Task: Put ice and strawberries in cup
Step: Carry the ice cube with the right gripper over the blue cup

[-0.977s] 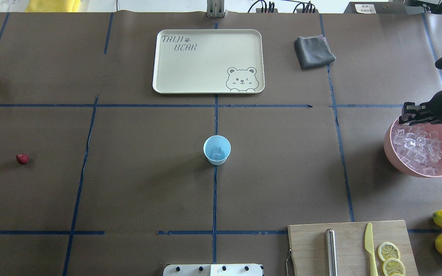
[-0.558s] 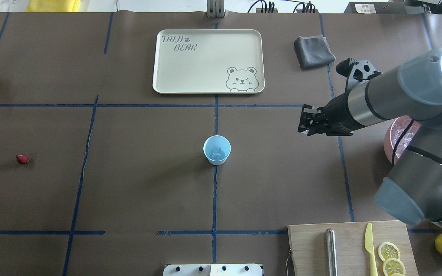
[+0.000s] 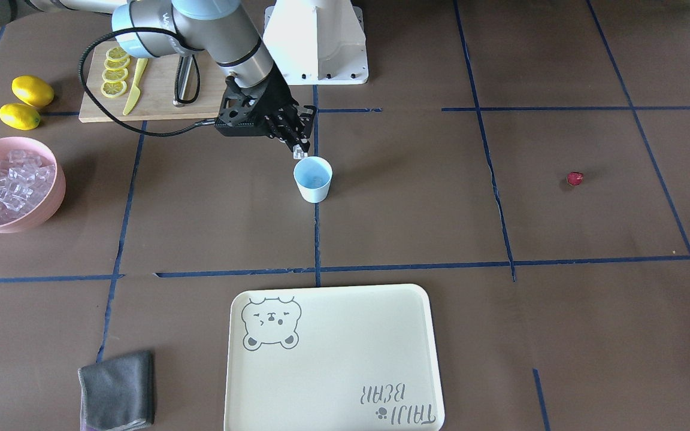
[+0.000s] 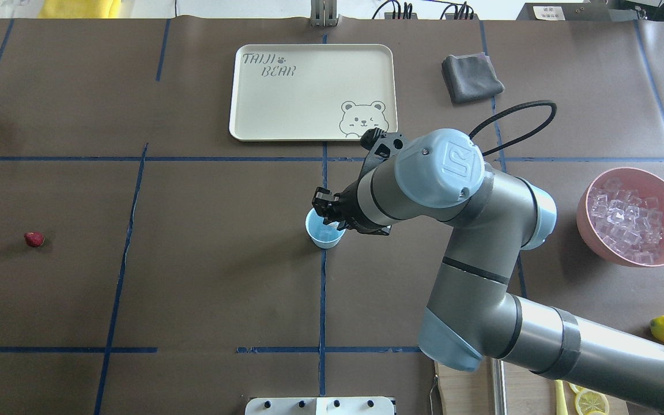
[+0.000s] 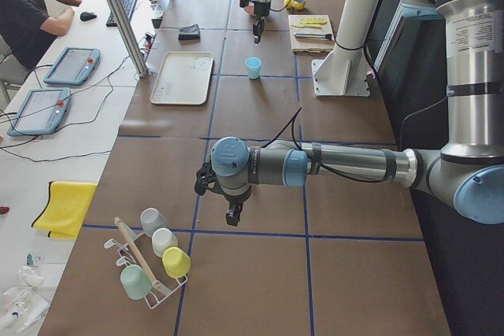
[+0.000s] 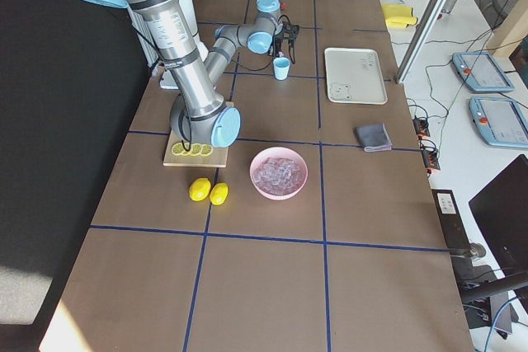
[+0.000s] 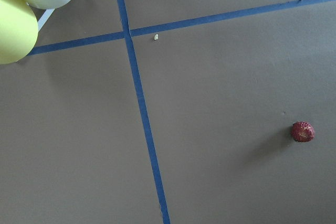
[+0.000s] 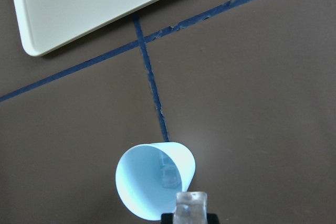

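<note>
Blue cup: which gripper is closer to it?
Right. The right gripper is just above the cup, holding an ice cube; the left gripper hangs far off at the left end of the table.

A cream bear tray (image 4: pixel 309 98) lies near a grey cloth (image 4: pixel 471 77); two lemons (image 3: pixel 32 91) sit beside the cutting board (image 3: pixel 156 84).

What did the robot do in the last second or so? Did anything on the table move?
The right gripper swung from over the pink bowl across to the cup and now holds an ice cube just above its rim. The cup, strawberry and tray stayed put.
</note>
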You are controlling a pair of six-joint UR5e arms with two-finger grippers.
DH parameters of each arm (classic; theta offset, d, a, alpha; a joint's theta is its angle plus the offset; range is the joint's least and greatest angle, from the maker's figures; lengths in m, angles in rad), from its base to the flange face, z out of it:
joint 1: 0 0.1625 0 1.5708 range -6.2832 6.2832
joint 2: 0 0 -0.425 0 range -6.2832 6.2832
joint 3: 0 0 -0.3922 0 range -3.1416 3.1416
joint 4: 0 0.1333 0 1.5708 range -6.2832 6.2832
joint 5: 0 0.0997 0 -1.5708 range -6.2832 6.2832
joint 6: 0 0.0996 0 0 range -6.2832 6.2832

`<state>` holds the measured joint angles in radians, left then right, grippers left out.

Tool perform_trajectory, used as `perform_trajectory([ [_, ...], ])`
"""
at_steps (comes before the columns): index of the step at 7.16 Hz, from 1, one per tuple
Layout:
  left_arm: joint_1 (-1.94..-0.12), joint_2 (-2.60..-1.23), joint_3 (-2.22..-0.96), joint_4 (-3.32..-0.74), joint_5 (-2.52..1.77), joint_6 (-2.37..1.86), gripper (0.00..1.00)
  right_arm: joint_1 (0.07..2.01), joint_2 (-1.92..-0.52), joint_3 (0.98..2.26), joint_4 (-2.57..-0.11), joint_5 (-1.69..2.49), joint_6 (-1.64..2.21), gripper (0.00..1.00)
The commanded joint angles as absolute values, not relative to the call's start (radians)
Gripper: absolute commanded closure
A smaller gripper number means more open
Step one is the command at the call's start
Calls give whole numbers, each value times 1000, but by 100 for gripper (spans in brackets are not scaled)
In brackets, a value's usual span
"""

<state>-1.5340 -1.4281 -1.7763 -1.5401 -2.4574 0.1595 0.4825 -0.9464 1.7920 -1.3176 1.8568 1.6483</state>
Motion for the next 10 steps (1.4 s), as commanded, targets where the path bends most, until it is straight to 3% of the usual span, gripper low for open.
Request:
perform_trajectory([
  [1, -1534, -1428, -1776, -1540, -2457, 160, 0, 466, -916, 1746, -1316, 1830, 1661, 100],
  [3, -1534, -1428, -1776, -1540, -2457, 160, 0, 466, -916, 1735, -1316, 1830, 1660, 96],
  [4, -1534, -1428, -1776, -1540, -2457, 160, 0, 466, -916, 1729, -1316, 1829, 1660, 87],
  [6, -1534, -1428, -1781, -1540, -2457, 160, 0, 466, -916, 1727, -1316, 1829, 1658, 48],
  [8, -1535, -1427, -1786, -1540, -2457, 158, 0, 466, -914, 1727, -1316, 1829, 1666, 40],
  [9, -1534, -1428, -1786, -1540, -2457, 156, 0, 497, -929, 1767, -1322, 1839, 1663, 24],
  [10, -1531, -1430, -1784, -1543, -2456, 105, 0, 546, -1015, 1846, -1330, 1886, 1652, 19],
])
